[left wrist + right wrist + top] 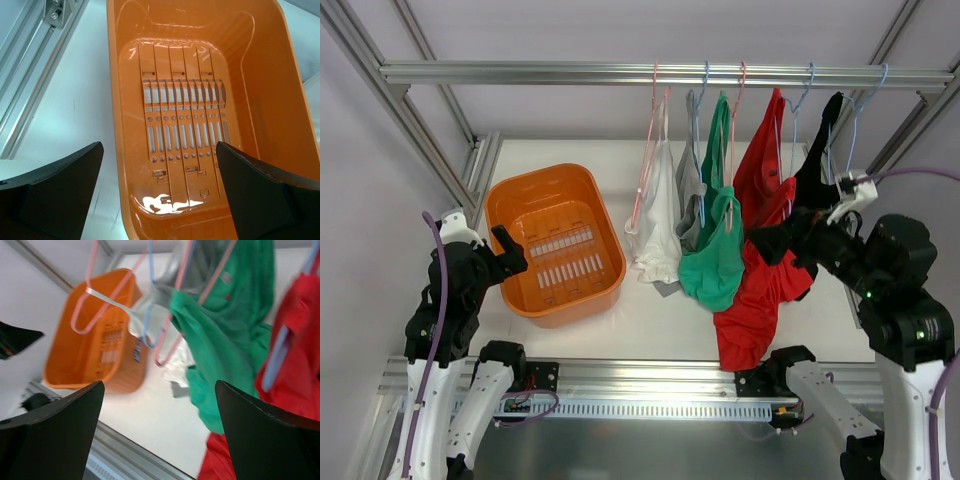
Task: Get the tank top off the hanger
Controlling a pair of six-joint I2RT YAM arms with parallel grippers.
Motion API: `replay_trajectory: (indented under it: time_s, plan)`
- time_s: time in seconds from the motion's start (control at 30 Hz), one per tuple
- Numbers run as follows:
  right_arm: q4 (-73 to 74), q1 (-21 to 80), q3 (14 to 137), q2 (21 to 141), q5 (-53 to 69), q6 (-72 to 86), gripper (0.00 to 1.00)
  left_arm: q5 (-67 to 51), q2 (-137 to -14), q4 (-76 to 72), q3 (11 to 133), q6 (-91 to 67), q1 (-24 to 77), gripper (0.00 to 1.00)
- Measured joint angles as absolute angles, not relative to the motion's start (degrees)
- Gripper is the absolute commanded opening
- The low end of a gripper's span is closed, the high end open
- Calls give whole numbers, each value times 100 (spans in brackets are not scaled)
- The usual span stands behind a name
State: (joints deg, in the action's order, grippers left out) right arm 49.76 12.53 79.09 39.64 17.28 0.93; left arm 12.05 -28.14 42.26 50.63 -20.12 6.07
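Top external, right end effector point(775, 243) spread, beside red tank top point(760, 310) edge

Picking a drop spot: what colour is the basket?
Basket is orange; left wrist view shows best.

Bright, even light fills every view, and shadows on the white table point(650, 325) are faint. Glare shines on the near floor of the orange basket point(280, 75). The right wrist view is blurred, smearing the hanging tops point(225, 335). The overhead view is sharp.
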Motion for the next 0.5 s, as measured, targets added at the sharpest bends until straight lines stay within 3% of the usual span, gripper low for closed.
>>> replay_trajectory:
  time_s: [0.2,0.5]
  plan:
    - [4364,1863,8882,5371,2112,598,100,1133,-2792,4213,5017,-2012,607,99]
    - [4480,4604,11463,8075,-556,244,90,1033,-2851,4123,4971,-2010,607,99]
